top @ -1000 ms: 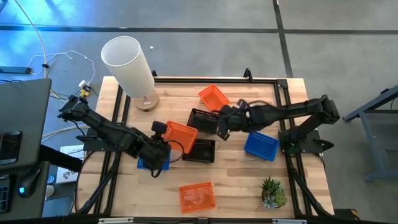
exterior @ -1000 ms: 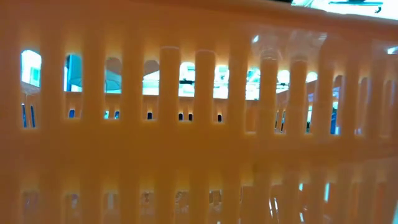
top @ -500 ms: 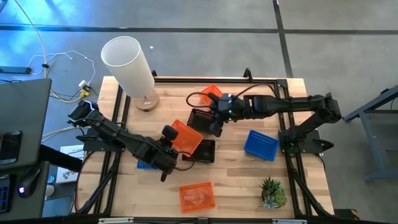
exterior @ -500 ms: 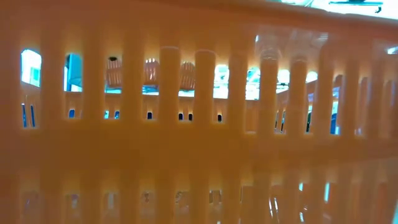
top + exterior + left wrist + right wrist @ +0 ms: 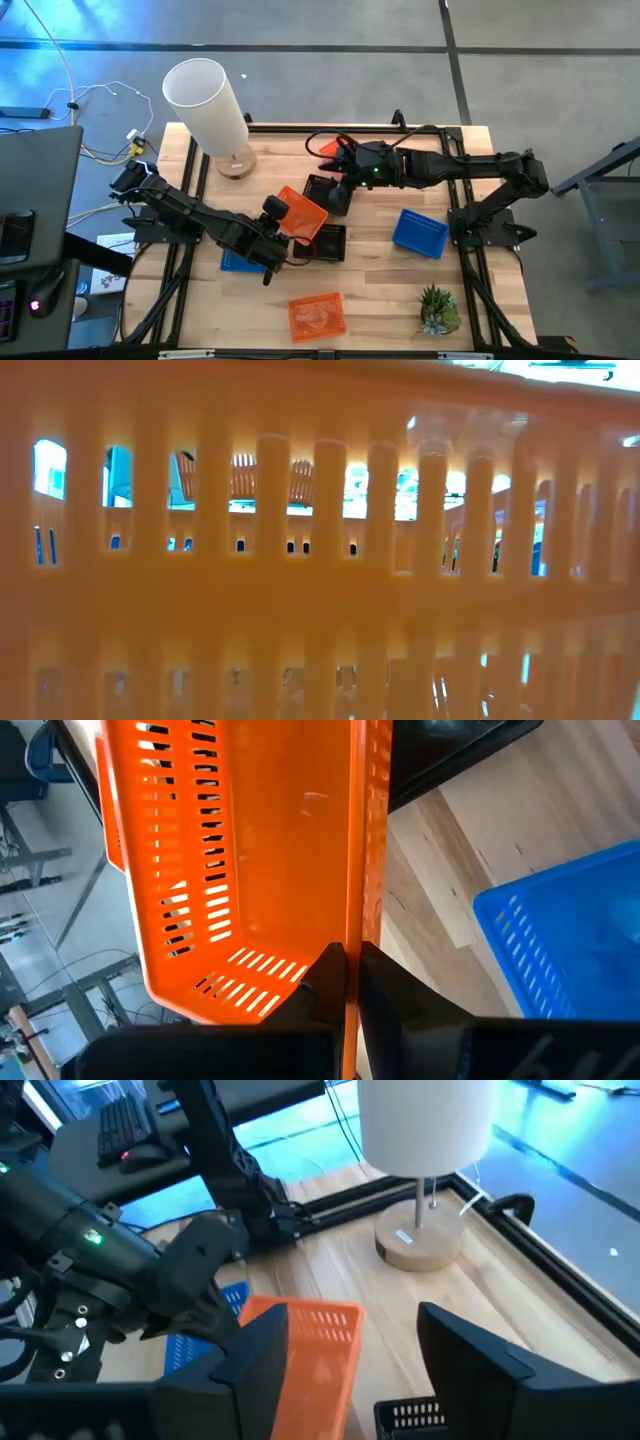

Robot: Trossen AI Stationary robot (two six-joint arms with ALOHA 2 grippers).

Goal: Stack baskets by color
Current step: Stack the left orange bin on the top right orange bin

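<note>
Orange baskets: we count three. One point(image 5: 305, 212) hangs tilted above the middle of the table point(image 5: 380, 290), one point(image 5: 317, 316) lies at the front edge, and one point(image 5: 331, 147) at the back is mostly hidden under the right arm.
Black baskets: we see two, one point(image 5: 320, 188) just behind the lifted orange one and one point(image 5: 326, 243) just in front of it.
Blue baskets: we see two, one point(image 5: 420, 232) on the right side and one point(image 5: 238, 263) partly under the left arm.
Left gripper point(image 5: 280, 215): clenched on a side wall of the lifted orange basket, the wall pinched between both fingers point(image 5: 322, 982).
Right gripper point(image 5: 342, 160): released, jaws partly open with nothing between them, over the back orange basket.
Low view: the front orange basket's slotted wall fills it.
Others: one white cylinder point(image 5: 205, 95) and one potted plant point(image 5: 438, 308).
</note>
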